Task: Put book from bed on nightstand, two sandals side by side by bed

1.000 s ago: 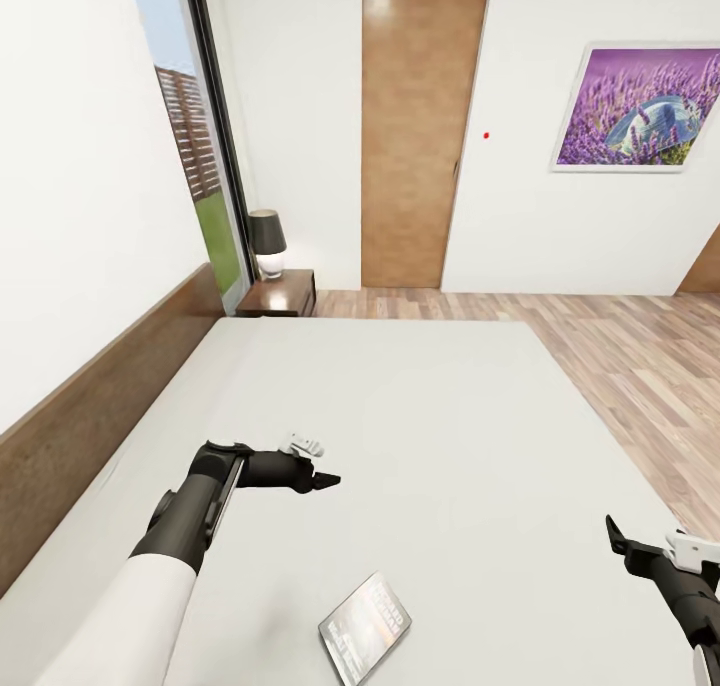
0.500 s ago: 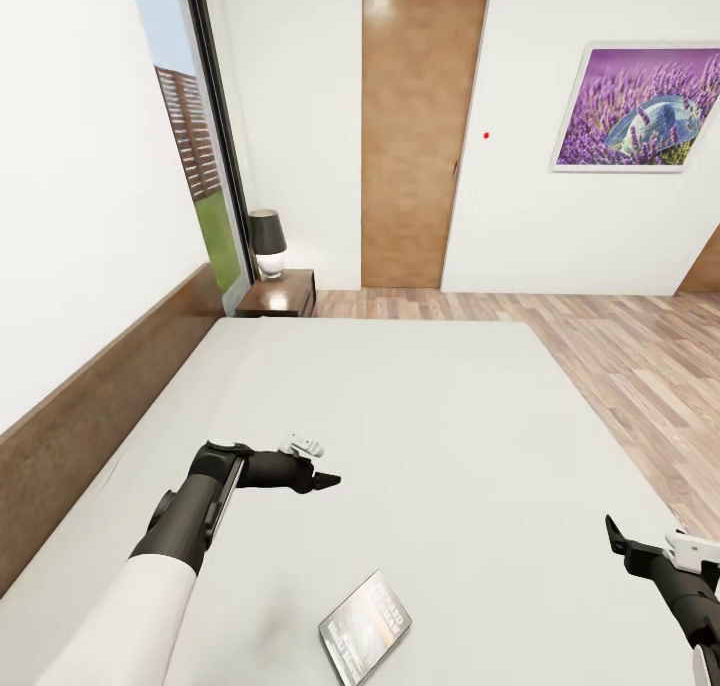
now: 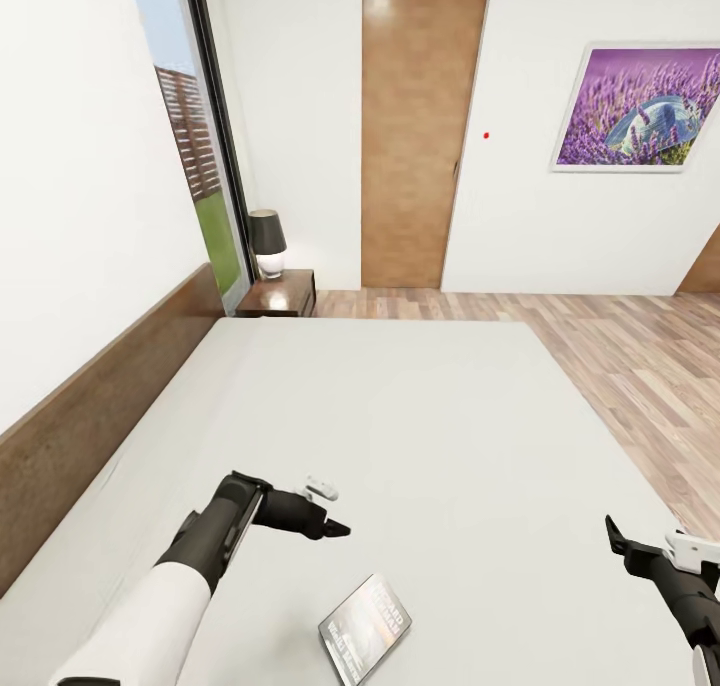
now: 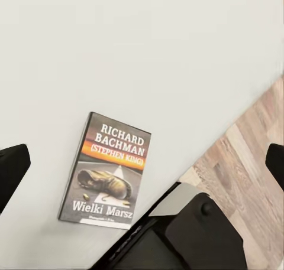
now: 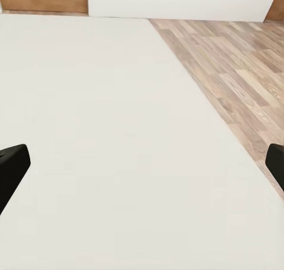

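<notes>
Left jaws (image 3: 335,529) spread wide and empty, poised above the bed (image 3: 440,416) just beside the book (image 3: 366,627); in the left wrist view both fingertips (image 4: 13,169) sit at opposite edges with the book (image 4: 106,171) lying between them on the mattress. Right jaws (image 3: 612,533) likewise wide apart and empty, well apart from the book, over the mattress near the bed's floor-side edge. Book flat, cover up, near the middle of the mattress's robot-side edge, close to the robot. Judged light, thin and fairly stiff as a closed block, yet liable to flex or fan open if pinched at one corner. Glossy cover: probably slippery. Mattress likely to yield under pressure, which may let one finger dig below an edge. Recommended hold: across the short width, near the spine side, jaws pressed onto both long edges, or tilt up one edge first. Nightstand (image 3: 283,292) with a lamp (image 3: 267,243) beyond the bed's far corner, well apart from the book; a carry and likely a base move required.
</notes>
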Available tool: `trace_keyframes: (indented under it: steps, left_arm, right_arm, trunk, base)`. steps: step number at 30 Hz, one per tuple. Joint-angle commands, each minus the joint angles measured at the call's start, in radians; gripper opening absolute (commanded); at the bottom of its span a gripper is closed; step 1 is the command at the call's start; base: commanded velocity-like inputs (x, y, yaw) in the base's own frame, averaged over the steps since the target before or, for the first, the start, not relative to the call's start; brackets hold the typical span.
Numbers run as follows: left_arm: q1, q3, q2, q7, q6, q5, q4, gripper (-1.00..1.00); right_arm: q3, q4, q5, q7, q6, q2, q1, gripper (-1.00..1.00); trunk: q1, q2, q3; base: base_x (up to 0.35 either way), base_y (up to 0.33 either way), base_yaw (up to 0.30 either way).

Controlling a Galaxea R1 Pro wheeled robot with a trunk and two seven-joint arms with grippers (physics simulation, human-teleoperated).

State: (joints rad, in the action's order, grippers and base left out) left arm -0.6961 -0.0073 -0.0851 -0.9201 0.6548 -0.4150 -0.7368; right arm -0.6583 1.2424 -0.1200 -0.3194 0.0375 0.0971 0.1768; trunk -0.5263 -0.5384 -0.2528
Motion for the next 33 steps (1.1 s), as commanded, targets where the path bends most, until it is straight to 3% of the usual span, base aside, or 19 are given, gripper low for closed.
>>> trace_keyframes:
  steps: [1, 6, 15, 33]
  left_arm:
    - [-0.001, 0.001, -0.001, 0.001, 0.006, -0.007, 0.000, 1.00]
    - [-0.001, 0.001, 0.003, 0.039, 0.005, -0.006, 0.005, 1.00]
    - [-0.001, -0.002, 0.003, 0.043, 0.005, -0.006, 0.004, 1.00]
    - [-0.001, -0.024, 0.002, 0.043, 0.005, -0.005, 0.004, 1.00]
  right_arm:
    - [-0.003, 0.000, -0.010, -0.006, 0.004, 0.000, 0.001, 1.00]
    - [-0.003, 0.000, -0.010, -0.006, 0.004, 0.000, 0.001, 1.00]
    - [-0.003, 0.000, -0.009, -0.006, 0.004, 0.000, 0.001, 1.00]
    - [-0.003, 0.000, -0.010, 0.000, 0.004, -0.001, 0.001, 1.00]
  trunk:
    - [0.000, -0.002, -0.002]
    - [0.000, -0.002, -0.002]
    - [0.000, -0.002, -0.002]
    - [-0.069, -0.128, -0.058]
  base:
    - [0.000, 0.000, 0.000]
    - [0.000, 0.000, 0.000]
    - [0.000, 0.000, 0.000]
    - [0.000, 0.000, 0.000]
